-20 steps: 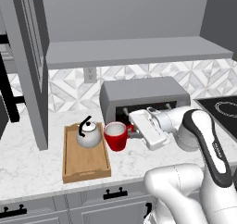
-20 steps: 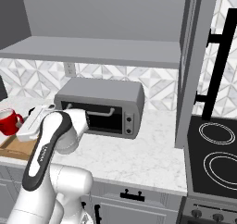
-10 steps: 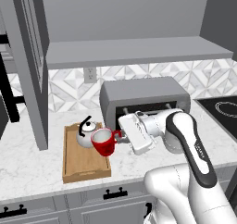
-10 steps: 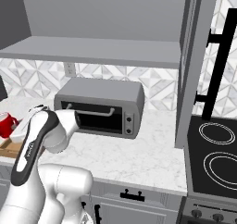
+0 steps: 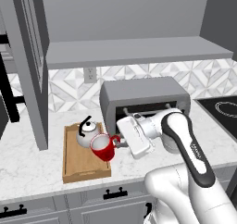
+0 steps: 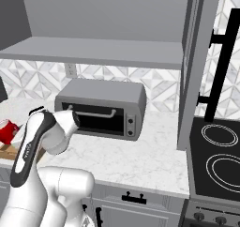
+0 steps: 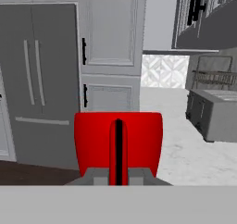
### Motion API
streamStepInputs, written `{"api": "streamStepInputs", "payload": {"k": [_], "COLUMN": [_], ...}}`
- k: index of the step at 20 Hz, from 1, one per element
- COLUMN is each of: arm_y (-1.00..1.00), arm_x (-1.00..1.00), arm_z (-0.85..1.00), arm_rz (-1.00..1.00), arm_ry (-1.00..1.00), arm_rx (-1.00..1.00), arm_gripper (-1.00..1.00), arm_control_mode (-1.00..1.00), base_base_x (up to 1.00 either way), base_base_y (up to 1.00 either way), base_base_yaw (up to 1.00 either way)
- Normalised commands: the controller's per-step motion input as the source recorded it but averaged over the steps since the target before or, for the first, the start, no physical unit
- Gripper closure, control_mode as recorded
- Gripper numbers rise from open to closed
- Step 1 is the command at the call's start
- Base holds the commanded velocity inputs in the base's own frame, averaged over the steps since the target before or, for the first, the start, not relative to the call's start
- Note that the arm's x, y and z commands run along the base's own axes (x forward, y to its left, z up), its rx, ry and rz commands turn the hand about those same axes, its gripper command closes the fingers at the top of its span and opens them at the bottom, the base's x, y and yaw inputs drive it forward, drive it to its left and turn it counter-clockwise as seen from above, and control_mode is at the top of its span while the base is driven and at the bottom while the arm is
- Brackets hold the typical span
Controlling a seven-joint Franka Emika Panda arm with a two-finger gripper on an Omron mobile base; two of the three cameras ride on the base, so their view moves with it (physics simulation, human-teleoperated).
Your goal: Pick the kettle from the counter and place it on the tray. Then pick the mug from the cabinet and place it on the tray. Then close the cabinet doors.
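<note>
The red mug [image 5: 103, 147] hangs over the right part of the light-wood tray [image 5: 79, 166], close in front of the silver kettle [image 5: 87, 134] that stands on the tray. My gripper [image 5: 117, 141] reaches in from the right and is shut on the mug's handle. In the hand view the mug [image 7: 118, 140] is right in front of the gripper [image 7: 118, 174], its handle upright between the fingertips. The mug [image 6: 6, 130] also shows at the left edge of the right base view, above a strip of the tray [image 6: 8, 149]. Whether the mug touches the tray I cannot tell.
A grey toaster oven [image 5: 144, 100] stands on the marble counter [image 5: 32, 168] just right of the tray. The cabinet doors stand open: one at the left [image 5: 28, 65], one at the right [image 6: 194, 66], with the grey shelf [image 5: 134, 52] between. A black cooktop [image 6: 217, 152] lies far right.
My arm has swung left and carried the mug from in front of the toaster oven to over the tray, beside the kettle. The kettle and tray have stayed put.
</note>
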Motion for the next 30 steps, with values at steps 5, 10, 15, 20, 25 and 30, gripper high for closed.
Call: {"api": "streamStepInputs", "payload": {"k": [5, 10, 15, 20, 25, 30], "arm_y": [0.00, -0.01, 0.00, 0.01, 0.09, 0.19], "arm_x": [0.25, 0.16, 0.06, 0.13, 0.12, 0.03], "arm_z": [-0.77, -0.85, -0.83, -0.69, -0.61, -0.68], "arm_rz": [0.00, 0.00, 0.00, 0.00, 0.00, 0.00], "arm_ry": [-0.04, -0.08, -0.12, -0.07, -0.02, 0.00], "arm_rx": [0.00, 0.04, 0.07, 0.07, 0.16, 0.16], "arm_gripper": [1.00, 1.00, 1.00, 1.00, 1.00, 1.00], "arm_control_mode": [-1.00, -1.00, -1.00, -1.00, -1.00, -1.00], "base_base_x": [0.00, 0.00, 0.00, 0.00, 0.00, 0.00], "base_base_y": [0.00, 0.00, 0.00, 0.00, 0.00, 0.00], "base_base_yaw": [0.00, 0.00, 0.00, 0.00, 0.00, 0.00]}}
